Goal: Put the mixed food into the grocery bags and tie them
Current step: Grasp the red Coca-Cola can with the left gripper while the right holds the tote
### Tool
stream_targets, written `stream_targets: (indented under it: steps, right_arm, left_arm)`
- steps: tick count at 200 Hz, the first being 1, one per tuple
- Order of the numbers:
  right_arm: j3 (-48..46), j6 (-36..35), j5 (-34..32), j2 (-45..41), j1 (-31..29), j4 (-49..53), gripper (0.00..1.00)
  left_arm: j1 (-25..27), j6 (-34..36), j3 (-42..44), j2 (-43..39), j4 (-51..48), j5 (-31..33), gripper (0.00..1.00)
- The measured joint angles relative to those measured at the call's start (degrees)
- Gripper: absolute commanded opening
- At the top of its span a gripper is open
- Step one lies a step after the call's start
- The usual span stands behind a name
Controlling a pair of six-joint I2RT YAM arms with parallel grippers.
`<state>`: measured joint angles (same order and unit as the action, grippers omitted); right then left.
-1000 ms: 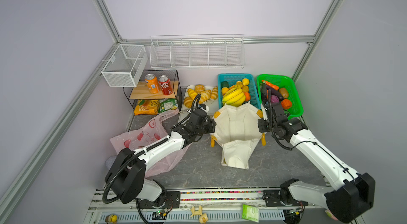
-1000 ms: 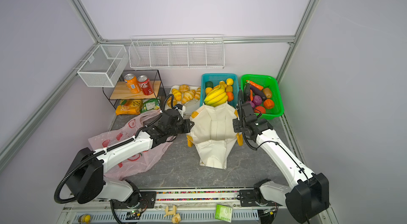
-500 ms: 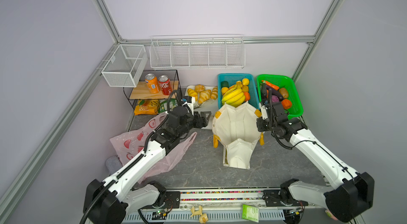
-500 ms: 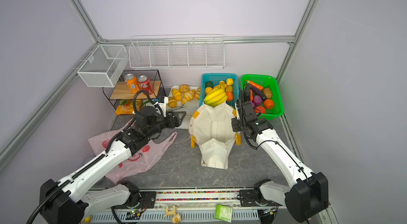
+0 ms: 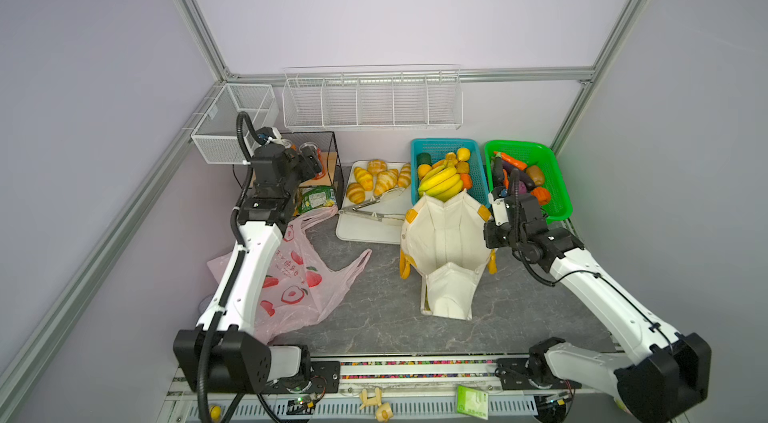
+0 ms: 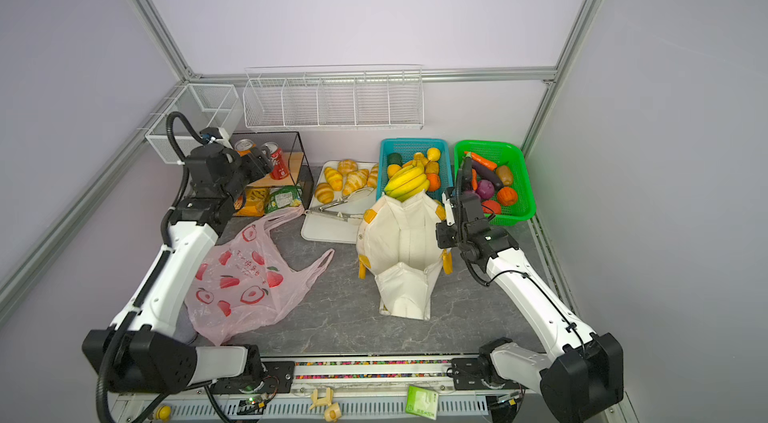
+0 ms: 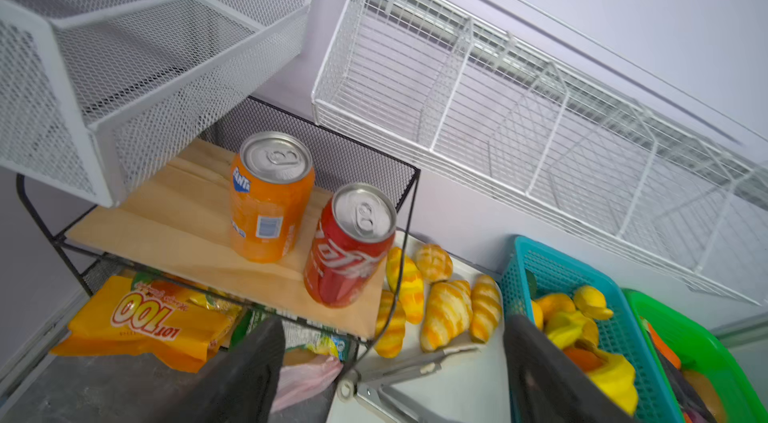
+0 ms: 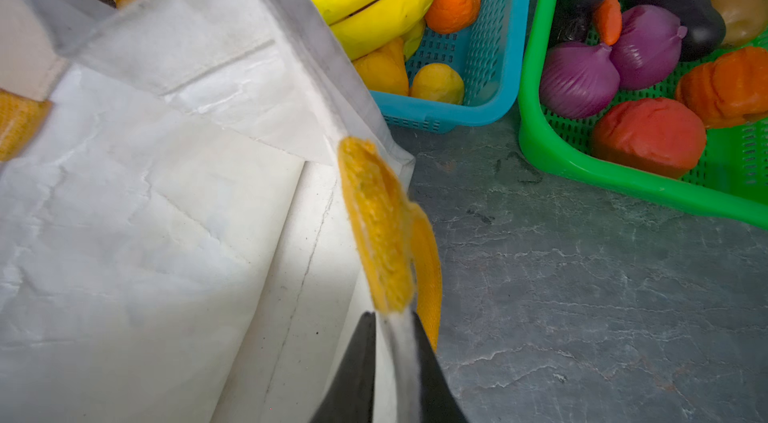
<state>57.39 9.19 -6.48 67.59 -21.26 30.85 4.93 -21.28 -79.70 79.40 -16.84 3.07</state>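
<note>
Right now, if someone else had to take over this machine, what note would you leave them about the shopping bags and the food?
Left pincer: open, empty, facing the orange soda can and red cola can, both upright on the black wire shelf.
Right pincer: shut on the canvas tote at its rim by a yellow handle, holding the mouth open.
Pink plastic bag: flat on the table, left of the tote.
Bananas: in the teal basket behind the tote.
Done: tote opened; no food visible in either bag.
Left: load the cans and fruit, tie both bags.
</note>
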Motion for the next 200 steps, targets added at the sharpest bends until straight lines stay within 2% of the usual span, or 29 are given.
stream_targets:
  steps: [36,78,113,152,200]
  right_arm:
    - [-0.3,0.0,1.7,-0.2,0.4,-1.2,0.18]
    - [-0.7,0.0,2.3,-0.7,0.6,-1.5,0.18]
    - [-0.7,0.0,2.9,-0.7,0.7,-1.6,0.18]
    - [-0.7,0.0,3.1,-0.7,0.8,-1.7,0.18]
    - [-0.7,0.0,3.1,-0.7,0.9,-1.8,0.18]
  left_arm:
    - [-0.8,3.4,-11.0,11.6,-6.6,-0.3,0.83]
    - [-0.8,6.2,-20.2,20.4,-12.7,0.1,0.84]
    - [-0.8,7.6,-25.2,24.7,-15.5,0.1,0.84]
    - [-0.8,8.7,-29.9,28.7,-18.1,0.1,0.77]
    - [-0.8,9.9,-35.7,33.9,-20.4,0.0,0.76]
